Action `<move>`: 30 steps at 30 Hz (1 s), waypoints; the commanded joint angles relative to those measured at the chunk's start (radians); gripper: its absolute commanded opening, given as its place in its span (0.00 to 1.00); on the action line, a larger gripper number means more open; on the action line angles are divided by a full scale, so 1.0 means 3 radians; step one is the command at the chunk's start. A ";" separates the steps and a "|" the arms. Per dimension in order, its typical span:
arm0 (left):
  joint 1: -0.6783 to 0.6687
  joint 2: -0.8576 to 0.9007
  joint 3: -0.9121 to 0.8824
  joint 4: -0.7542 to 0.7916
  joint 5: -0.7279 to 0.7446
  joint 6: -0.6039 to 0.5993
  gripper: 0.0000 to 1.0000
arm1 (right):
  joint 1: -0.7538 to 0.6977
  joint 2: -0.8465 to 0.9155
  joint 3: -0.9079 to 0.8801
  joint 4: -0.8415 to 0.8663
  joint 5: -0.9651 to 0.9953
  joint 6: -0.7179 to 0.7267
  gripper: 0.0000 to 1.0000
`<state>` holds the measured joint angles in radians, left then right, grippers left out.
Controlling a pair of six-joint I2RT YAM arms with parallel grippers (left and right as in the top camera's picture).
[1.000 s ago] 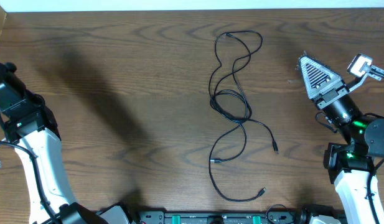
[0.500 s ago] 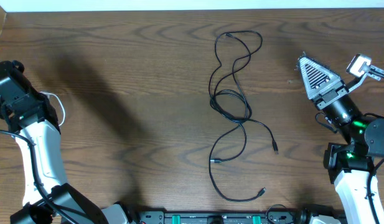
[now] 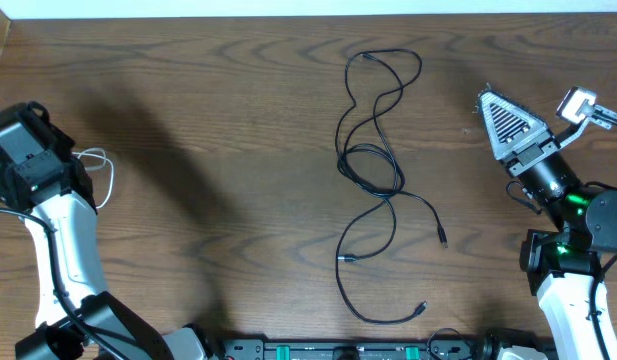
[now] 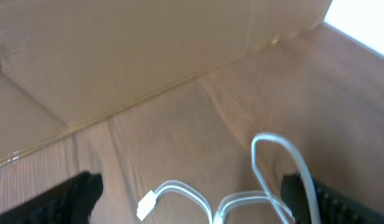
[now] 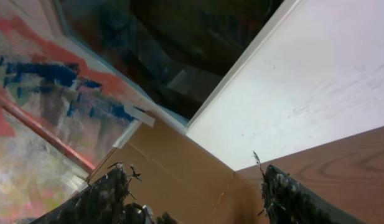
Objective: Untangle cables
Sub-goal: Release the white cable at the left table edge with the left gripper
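White cable (image 4: 270,135) was what I had under the left gripper (image 4: 193,194) at the far left of the table (image 3: 208,100): its loops and small plug were in the air by the two fingers, which stood wide apart and clamped nothing I could make out. The black cables (image 3: 388,196) lay well apart from it in the middle of the table, looped over each other with a crowded crossing near the centre and their plug ends trailing toward me. The right gripper (image 3: 503,120) hung at the right edge, jaws spread and empty, its camera pointed off at the wall. I judged the white one already separated, so the work left was the black knot. To do it well I would have gone for a free plug end, not the crossing, pinched only one strand, and drawn it out low and slowly along the wood while the other arm pinned the rest, watching that no loop tightened. As for containers, I saw none holding anything; a cardboard panel (image 4: 117,50) rose at the table's left edge, but I could not tell whether it was part of a box.
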<state>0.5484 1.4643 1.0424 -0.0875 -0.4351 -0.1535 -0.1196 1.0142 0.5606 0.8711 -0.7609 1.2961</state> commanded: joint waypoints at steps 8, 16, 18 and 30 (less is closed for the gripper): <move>0.0010 0.0045 0.0041 -0.1087 0.0613 -0.1914 0.97 | -0.0014 -0.0020 0.0051 -0.0001 -0.0046 -0.0074 0.68; 0.0010 0.0045 0.0041 -0.0949 0.2305 -0.1912 0.97 | -0.0014 -0.0020 0.0051 -0.0001 -0.0056 -0.0075 0.68; 0.0014 0.0045 0.0042 -0.0927 0.2552 -0.1910 0.97 | -0.0014 -0.0020 0.0051 -0.0001 -0.0056 -0.0075 0.68; 0.0223 -0.0336 0.0043 -0.1315 0.1867 -0.1797 0.97 | -0.0014 -0.0020 0.0051 -0.0001 -0.0053 -0.0100 0.68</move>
<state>0.6010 1.4372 1.0451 -0.4168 0.3035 -0.7063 -0.1196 1.0142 0.5606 0.8711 -0.7715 1.2896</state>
